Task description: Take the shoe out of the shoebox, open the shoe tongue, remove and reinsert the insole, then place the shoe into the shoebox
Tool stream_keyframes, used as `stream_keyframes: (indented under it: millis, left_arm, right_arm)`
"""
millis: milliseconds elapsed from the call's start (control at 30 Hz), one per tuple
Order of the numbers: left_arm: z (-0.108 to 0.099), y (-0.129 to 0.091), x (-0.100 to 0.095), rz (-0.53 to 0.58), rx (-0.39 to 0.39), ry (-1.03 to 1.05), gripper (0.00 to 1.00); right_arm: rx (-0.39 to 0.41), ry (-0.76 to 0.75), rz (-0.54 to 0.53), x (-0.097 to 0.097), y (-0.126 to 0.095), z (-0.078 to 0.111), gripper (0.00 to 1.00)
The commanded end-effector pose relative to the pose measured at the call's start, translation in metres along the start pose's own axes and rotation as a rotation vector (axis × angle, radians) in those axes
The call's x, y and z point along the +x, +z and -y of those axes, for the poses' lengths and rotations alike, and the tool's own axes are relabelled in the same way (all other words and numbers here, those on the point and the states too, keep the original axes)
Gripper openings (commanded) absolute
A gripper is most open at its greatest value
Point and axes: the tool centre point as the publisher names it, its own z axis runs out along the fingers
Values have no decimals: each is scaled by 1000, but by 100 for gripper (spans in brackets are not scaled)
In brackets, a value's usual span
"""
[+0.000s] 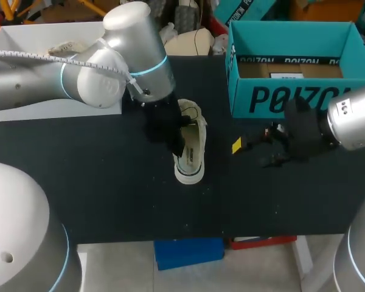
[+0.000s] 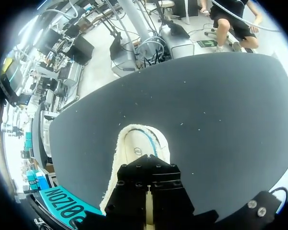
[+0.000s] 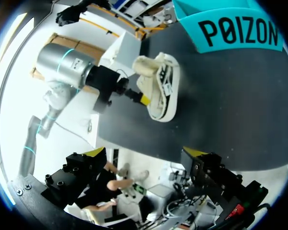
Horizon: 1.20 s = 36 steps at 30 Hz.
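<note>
Cream shoe (image 1: 193,155) touching left gripper (image 1: 177,145), that grip impossible to tell, right gripper (image 3: 146,152) spread wide, empty, beside shoebox (image 1: 274,97)

Robotics lab, bench set up for manipulation trials. Shown by: silver left arm (image 1: 91,76) and silver right arm (image 1: 353,118), both with cyan joint rings, reaching over black-covered table (image 1: 109,194). Staged props only on tabletop: open teal shoebox (image 1: 280,100), cream shoe (image 1: 191,155), open white box with another shoe in it.
</note>
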Motion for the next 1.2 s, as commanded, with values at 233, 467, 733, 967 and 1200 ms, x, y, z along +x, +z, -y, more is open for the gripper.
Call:
stream_keyframes:
  millis: [233, 467, 733, 967, 1200]
  left_arm:
    - [6, 26, -5, -48, 25, 37, 0]
    - [2, 32, -3, -99, 37, 52, 0]
    - [-3, 46, -7, -107, 34, 56, 0]
    - [0, 55, -6, -121, 48, 69, 0]
    - [1, 40, -10, -45, 55, 57, 0]
  right_arm:
    - [1, 1, 1, 1, 0, 0, 100]
    - [1, 1, 1, 1, 0, 0, 100]
    - [1, 1, 1, 1, 0, 0, 100]
    - [1, 1, 1, 1, 0, 0, 100]
    - [1, 1, 1, 1, 0, 0, 100]
